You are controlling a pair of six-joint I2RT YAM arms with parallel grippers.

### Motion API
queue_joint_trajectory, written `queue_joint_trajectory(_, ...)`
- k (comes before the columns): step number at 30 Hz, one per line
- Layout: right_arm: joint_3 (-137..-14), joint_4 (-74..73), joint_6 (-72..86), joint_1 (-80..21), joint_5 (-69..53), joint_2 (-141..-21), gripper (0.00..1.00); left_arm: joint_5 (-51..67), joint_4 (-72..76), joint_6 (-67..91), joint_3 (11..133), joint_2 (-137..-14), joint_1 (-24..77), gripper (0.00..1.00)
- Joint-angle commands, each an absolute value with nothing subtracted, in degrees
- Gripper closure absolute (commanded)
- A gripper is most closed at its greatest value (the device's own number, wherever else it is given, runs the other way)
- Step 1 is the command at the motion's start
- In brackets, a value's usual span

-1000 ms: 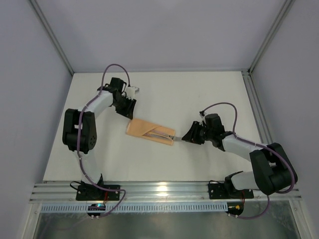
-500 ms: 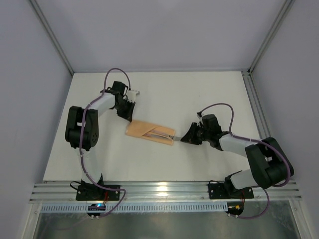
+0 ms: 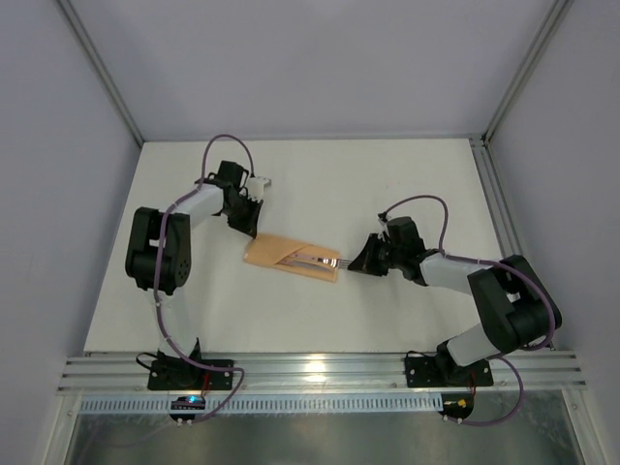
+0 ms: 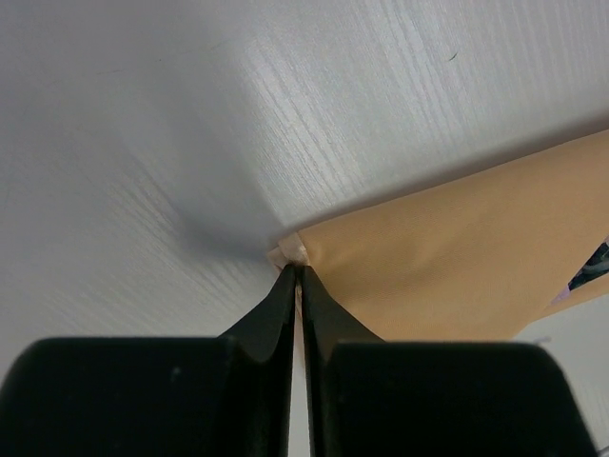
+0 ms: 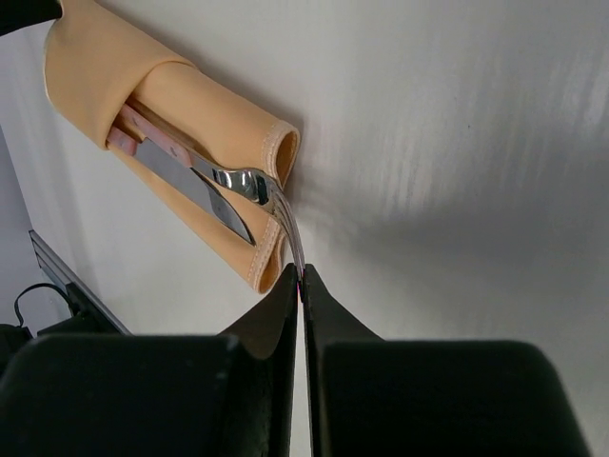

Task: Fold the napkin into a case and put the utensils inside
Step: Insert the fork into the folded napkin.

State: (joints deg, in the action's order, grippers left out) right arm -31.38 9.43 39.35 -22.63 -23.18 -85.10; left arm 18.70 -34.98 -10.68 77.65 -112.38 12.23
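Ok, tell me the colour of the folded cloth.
The cloth is plain peach-orange; the right wrist view shows it best.

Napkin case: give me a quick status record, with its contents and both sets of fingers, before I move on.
Case: folded, lying flat on the table
Contents: knife and fork inside, fork prongs poking out the open end
Left fingers: shut, tips at a corner of the case's closed end
Right fingers: shut on the fork's prongs, it seems

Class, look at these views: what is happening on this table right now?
The napkin is already folded into a case, with the knife and fork tucked inside. The left pincer is closed at one corner of the case. The right pincer is closed on the tips of the fork's protruding tines.
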Motion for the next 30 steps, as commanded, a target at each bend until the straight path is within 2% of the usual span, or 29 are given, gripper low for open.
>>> queue_joint_trajectory(1,-34.89,11.60,38.67,-23.64,-22.41,-86.48,0.96,20.12,-32.35,-11.25,76.56,-109.51,11.87,0.97)
queue_joint_trajectory(30,-45.09,17.39,45.17,-33.05,-18.11,-98.96,0.96,21.18,-28.92,-12.92,72.16,-105.38,11.87,0.96)
